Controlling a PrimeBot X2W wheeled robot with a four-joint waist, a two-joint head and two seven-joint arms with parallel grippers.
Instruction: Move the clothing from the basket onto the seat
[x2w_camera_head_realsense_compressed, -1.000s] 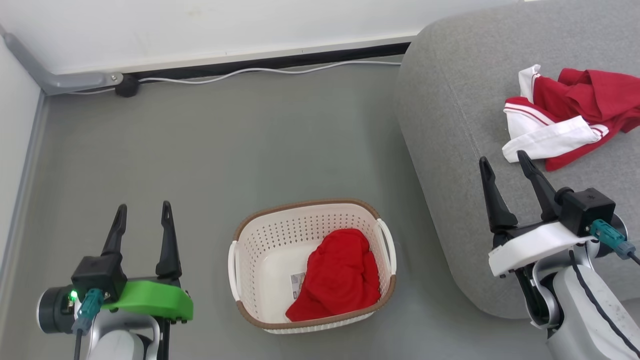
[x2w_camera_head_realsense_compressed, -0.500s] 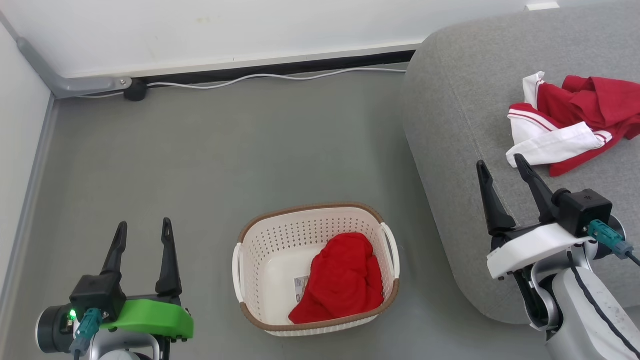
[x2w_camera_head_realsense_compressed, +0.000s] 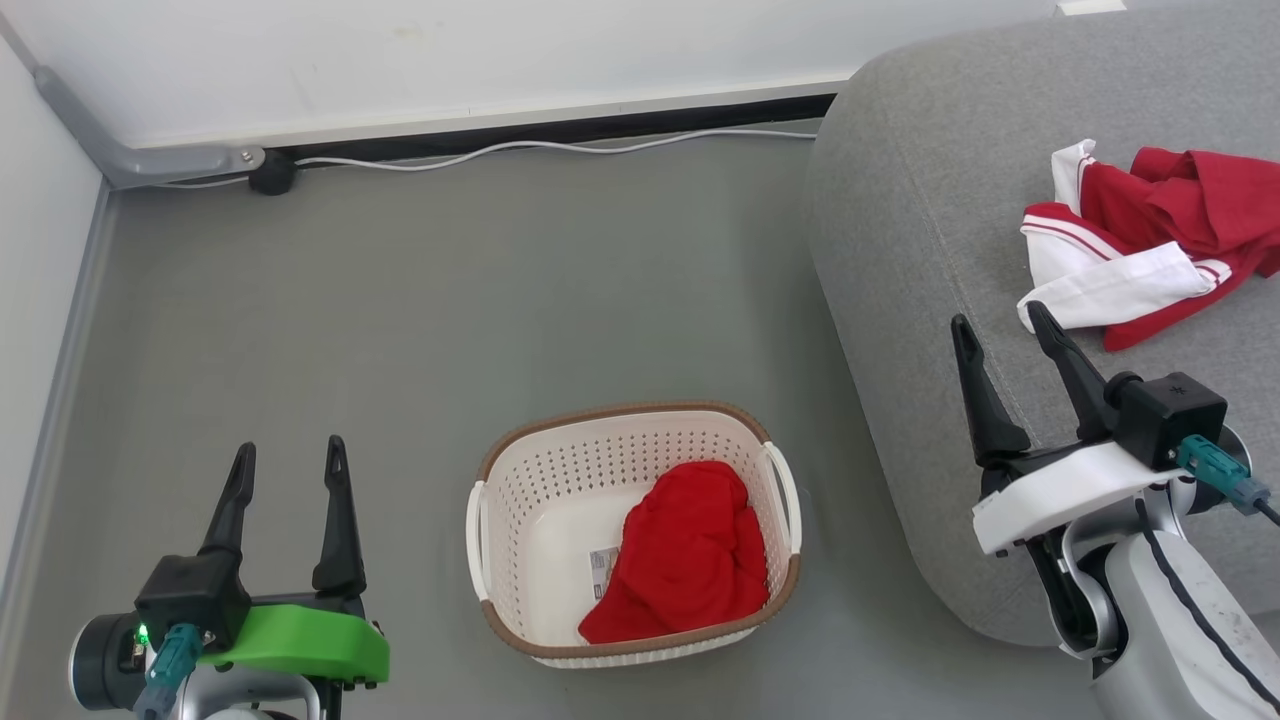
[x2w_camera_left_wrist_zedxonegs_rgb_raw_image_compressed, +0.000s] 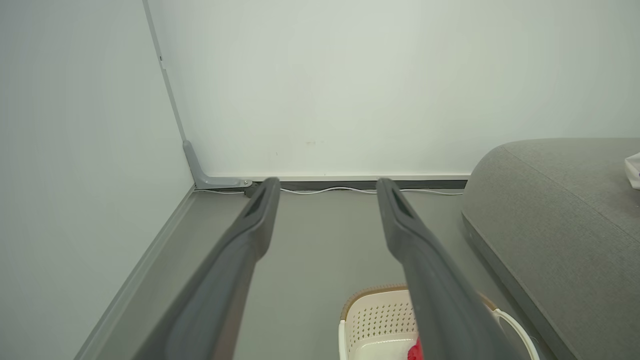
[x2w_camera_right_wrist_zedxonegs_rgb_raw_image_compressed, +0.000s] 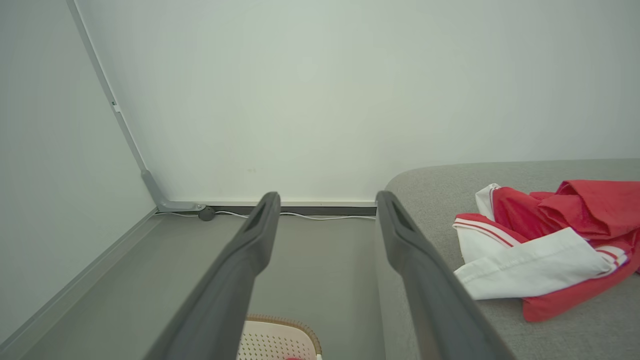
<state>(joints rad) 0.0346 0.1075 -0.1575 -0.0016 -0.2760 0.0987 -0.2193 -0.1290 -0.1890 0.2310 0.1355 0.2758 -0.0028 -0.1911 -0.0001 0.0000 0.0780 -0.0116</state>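
Note:
A crumpled red garment (x2w_camera_head_realsense_compressed: 688, 550) lies in the right half of the cream basket (x2w_camera_head_realsense_compressed: 520, 480) on the floor. A second red garment with white trim (x2w_camera_head_realsense_compressed: 1140, 240) (x2w_camera_right_wrist_zedxonegs_rgb_raw_image_compressed: 545, 245) lies on the grey seat (x2w_camera_head_realsense_compressed: 930, 200) at the right. My left gripper (x2w_camera_head_realsense_compressed: 288, 458) hangs open at the lower left, apart from the basket and empty. My right gripper (x2w_camera_head_realsense_compressed: 1000, 322) stands open over the seat's front edge, just short of the white trim, nothing between its fingers. The left wrist view catches the basket's rim (x2w_camera_left_wrist_zedxonegs_rgb_raw_image_compressed: 370, 295) and the seat (x2w_camera_left_wrist_zedxonegs_rgb_raw_image_compressed: 560, 210).
A white cable (x2w_camera_head_realsense_compressed: 540, 148) runs along the dark skirting at the wall. A grey conduit (x2w_camera_head_realsense_compressed: 150, 160) bends in the left corner beside a black plug (x2w_camera_head_realsense_compressed: 270, 178). Grey floor (x2w_camera_head_realsense_compressed: 450, 300) surrounds the basket. A paper label (x2w_camera_head_realsense_compressed: 602, 566) shows on the basket floor.
The head camera has shifted, so the whole scene sits slightly lower and to the right. Both grippers stay open and the garments lie as before.

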